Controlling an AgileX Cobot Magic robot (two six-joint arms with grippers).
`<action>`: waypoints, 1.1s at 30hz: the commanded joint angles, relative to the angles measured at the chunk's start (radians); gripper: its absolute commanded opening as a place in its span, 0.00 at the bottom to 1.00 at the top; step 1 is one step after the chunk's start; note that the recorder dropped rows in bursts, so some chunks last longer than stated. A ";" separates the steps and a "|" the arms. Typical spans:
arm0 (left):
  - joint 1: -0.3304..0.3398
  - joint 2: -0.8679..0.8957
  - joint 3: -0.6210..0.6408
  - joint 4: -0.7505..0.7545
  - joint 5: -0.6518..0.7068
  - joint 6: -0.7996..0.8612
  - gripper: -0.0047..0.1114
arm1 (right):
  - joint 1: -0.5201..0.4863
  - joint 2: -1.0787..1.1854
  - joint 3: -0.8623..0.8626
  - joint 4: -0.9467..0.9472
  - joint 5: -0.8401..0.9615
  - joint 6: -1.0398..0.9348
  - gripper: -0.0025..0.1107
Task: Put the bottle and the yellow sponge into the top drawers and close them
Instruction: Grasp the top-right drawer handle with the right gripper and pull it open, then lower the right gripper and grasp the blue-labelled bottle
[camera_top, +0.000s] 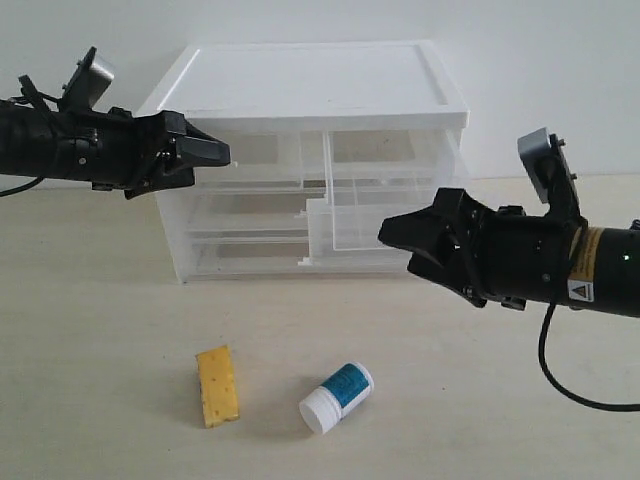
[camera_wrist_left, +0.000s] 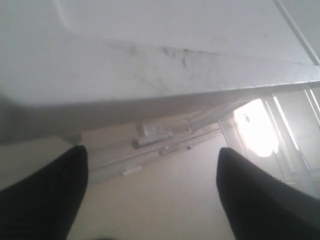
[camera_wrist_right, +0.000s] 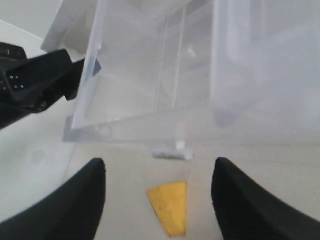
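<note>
In the exterior view a white cabinet (camera_top: 300, 75) stands at the far edge of the bench (camera_top: 100, 300). Its right-hand top drawer (camera_top: 385, 225) is pulled out; whether the left-hand top drawer (camera_top: 255, 150) is shut I cannot tell. The left arm (camera_top: 60, 145) holds its jaws at the cabinet's upper left corner, and the right arm (camera_top: 540, 260) hangs in front of the open drawer. The yellow sponge (camera_top: 218, 386) lies flat toward the near edge of the bench. The bottle (camera_top: 337, 397) lies on its side just to its right, apart from it. In the left wrist view the jaws stand wide and empty under the cabinet's top lip. In the right wrist view the jaws are wide and empty before the open drawer.
</note>
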 joint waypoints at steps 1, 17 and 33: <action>0.007 0.007 -0.020 0.033 -0.030 -0.034 0.63 | -0.001 -0.012 0.002 -0.150 0.049 0.057 0.53; 0.007 0.007 -0.014 0.071 -0.001 -0.062 0.63 | 0.253 -0.011 0.022 -0.146 0.444 -0.019 0.53; 0.007 0.007 -0.007 0.071 -0.001 -0.062 0.63 | 0.331 0.026 0.006 0.080 0.559 -0.503 0.54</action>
